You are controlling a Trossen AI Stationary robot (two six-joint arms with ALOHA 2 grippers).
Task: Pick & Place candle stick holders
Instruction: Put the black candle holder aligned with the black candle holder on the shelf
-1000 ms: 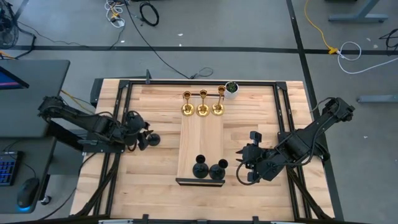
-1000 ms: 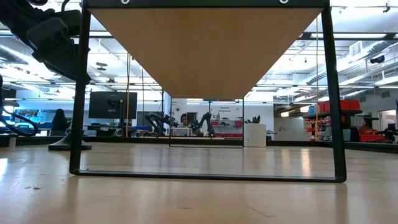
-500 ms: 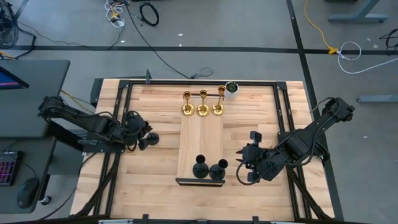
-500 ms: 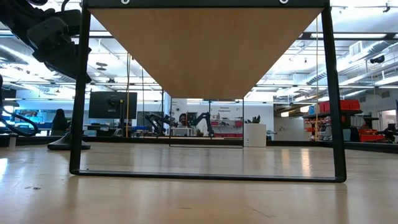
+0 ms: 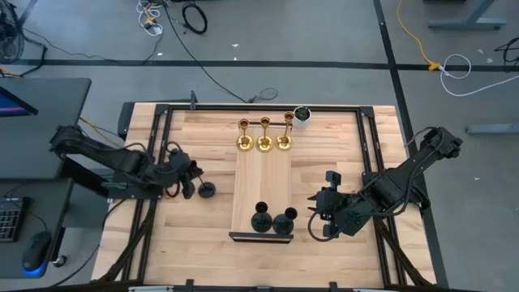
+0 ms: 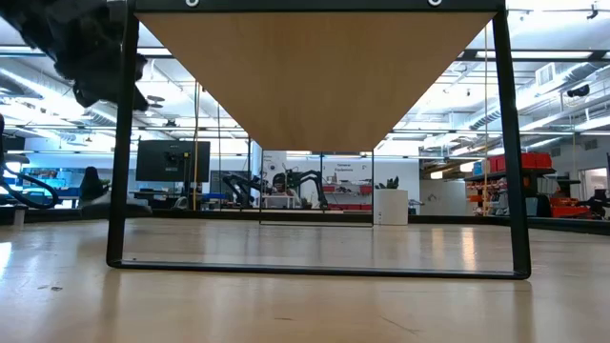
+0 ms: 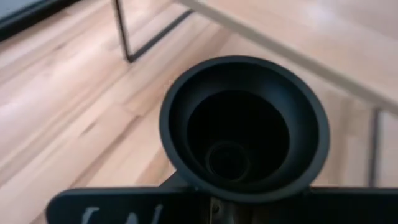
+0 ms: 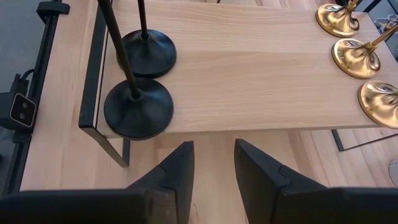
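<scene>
Left gripper (image 5: 193, 180), centre left of the high view: jaws clamped on a black candle stick holder (image 5: 207, 191) above the counter (image 5: 203, 235). Right gripper (image 5: 318, 217), lower right: jaws apart, empty. Two black holders (image 5: 273, 220) and three gold holders (image 5: 264, 136) stand on the raised shelf (image 5: 263, 178).

The high view looks straight down on the whole table (image 5: 324, 174); the low view looks level beneath the shelf (image 6: 319, 67); both wrist views sit close, the right sharing that shelf
</scene>
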